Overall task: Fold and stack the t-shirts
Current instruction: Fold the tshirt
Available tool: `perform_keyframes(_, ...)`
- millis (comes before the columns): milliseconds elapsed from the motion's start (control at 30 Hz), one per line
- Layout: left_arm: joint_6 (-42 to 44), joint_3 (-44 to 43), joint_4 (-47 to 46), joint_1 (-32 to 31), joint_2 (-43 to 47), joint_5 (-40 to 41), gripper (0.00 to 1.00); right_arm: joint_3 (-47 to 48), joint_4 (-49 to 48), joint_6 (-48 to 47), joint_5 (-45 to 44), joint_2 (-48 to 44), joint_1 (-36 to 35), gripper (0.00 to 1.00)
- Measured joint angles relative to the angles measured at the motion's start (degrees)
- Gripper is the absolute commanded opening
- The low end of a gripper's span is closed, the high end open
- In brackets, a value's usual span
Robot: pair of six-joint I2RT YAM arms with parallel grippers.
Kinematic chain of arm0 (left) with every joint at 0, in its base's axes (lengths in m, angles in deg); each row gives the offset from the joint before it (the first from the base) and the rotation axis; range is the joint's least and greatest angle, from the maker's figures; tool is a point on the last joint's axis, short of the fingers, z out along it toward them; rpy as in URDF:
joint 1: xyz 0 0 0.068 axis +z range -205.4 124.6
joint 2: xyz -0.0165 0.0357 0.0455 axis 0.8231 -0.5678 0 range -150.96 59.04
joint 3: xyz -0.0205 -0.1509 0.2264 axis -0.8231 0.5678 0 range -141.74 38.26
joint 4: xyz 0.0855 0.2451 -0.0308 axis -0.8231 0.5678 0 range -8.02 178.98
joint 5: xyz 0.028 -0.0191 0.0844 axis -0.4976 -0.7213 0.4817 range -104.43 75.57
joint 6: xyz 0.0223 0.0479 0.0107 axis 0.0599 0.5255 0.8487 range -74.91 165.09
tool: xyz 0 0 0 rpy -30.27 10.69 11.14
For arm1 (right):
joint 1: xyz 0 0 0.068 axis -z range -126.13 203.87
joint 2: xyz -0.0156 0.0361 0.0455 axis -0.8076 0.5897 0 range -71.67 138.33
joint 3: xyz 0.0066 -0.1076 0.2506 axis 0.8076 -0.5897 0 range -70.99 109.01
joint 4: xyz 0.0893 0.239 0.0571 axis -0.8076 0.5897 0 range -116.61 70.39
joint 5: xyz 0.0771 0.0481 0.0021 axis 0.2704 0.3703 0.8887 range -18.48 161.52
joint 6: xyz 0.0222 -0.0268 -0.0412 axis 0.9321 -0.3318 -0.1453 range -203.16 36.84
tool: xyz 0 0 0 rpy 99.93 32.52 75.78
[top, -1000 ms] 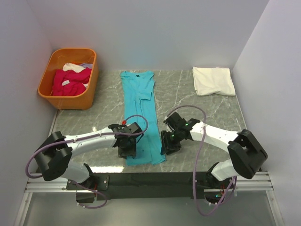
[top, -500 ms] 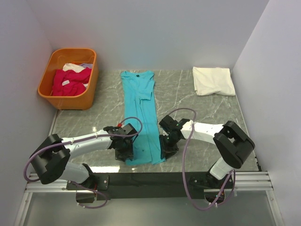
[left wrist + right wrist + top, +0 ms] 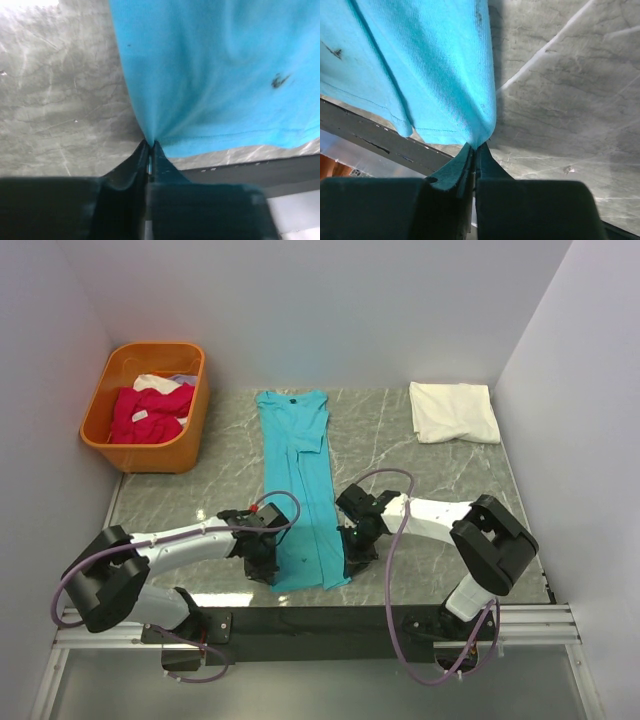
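Observation:
A turquoise t-shirt (image 3: 300,480), folded into a long narrow strip, lies down the middle of the table with its collar at the far end. My left gripper (image 3: 262,562) is shut on the strip's near left corner; the cloth (image 3: 210,75) bunches into the jaws (image 3: 150,142). My right gripper (image 3: 352,552) is shut on the near right corner, where the teal cloth (image 3: 430,70) pinches between the fingertips (image 3: 475,146). A folded white t-shirt (image 3: 454,412) lies at the far right. Magenta-pink t-shirts (image 3: 148,412) fill the orange basket.
The orange plastic basket (image 3: 190,430) stands at the far left corner, against the left wall. The table's near edge and a dark rail (image 3: 330,618) run just below both grippers. White walls enclose the table on three sides.
Both grippers have moved in onto the near corners of the turquoise t-shirt and closed on them. The shirt itself has hardly shifted.

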Motion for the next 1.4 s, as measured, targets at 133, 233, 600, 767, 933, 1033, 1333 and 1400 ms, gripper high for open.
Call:
perform_keyframes(133,0.57,0.44,-0.20,0.63,1.07,-1.77,0.01,1.18,1.18,-0.46,-0.04,0.00,-0.02,0.00)
perform_keyframes(233,1.62,0.44,-0.55,3.30,3.10,-3.93,0.01,3.48,2.69,-1.14,-0.48,0.00,0.00,0.00)
perform_keyframes(600,11.23,-12.68,0.59,22.34,-0.42,-6.08,0.01,24.59,6.25,-6.05,-1.73,6.36,6.73,0.00)
perform_keyframes(767,14.80,-20.09,-1.03,29.14,-7.02,-7.41,0.01,34.93,7.82,-8.09,-2.62,11.85,10.95,0.00)
perform_keyframes(933,17.14,-26.71,-2.91,32.61,-14.84,-6.95,0.01,41.20,7.69,-10.19,-4.28,16.11,13.92,0.00)
perform_keyframes(1033,18.49,-29.29,-4.63,32.68,-17.94,-6.69,0.01,43.21,7.15,-11.23,-5.16,18.29,15.13,0.00)
perform_keyframes(1333,22.40,-33.20,-10.36,32.68,-25.38,-4.94,0.01,45.70,4.59,-13.55,-5.81,24.52,16.85,0.00)
perform_keyframes(1400,22.84,-33.20,-10.91,32.68,-26.03,-4.44,0.01,45.72,3.87,-13.97,-5.81,25.29,16.90,0.00)
